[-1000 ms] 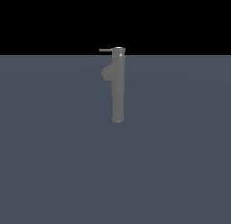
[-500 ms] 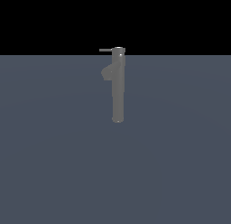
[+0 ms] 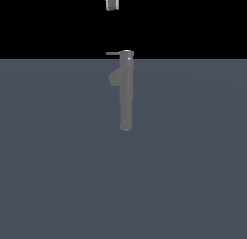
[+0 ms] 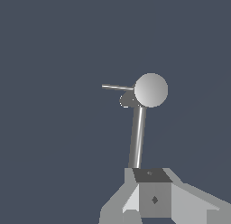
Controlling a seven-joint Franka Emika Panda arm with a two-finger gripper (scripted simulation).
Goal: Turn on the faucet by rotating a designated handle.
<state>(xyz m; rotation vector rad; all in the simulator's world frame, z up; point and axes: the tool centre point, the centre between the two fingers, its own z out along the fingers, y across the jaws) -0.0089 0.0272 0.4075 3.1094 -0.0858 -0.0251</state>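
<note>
We see the faucet (image 3: 126,93) standing upright on the flat grey floor (image 3: 58,175), roughly centred in the exterior view, long axis vertical. The round cap (image 3: 127,52) sits flat on top. The handle (image 3: 112,53) is a thin straight rod, long axis horizontal, sticking out of the cap toward the exterior view's left. The spout (image 3: 115,78) is a stubby bulge lower on the post, on that same left side.

In the wrist view we look down the faucet (image 4: 137,137) almost end-on: cap (image 4: 151,90) as a bright disc, handle (image 4: 117,87) a thin line off its edge, spout (image 4: 127,100) peeking out just below the rod, pointing roughly the same way.

The gripper (image 3: 111,5) hangs at the top edge of the exterior view, well above the handle, touching nothing. We can't tell from either view whether its fingers are apart or together. The wrist view shows only blocky grey gripper parts (image 4: 153,198).
</note>
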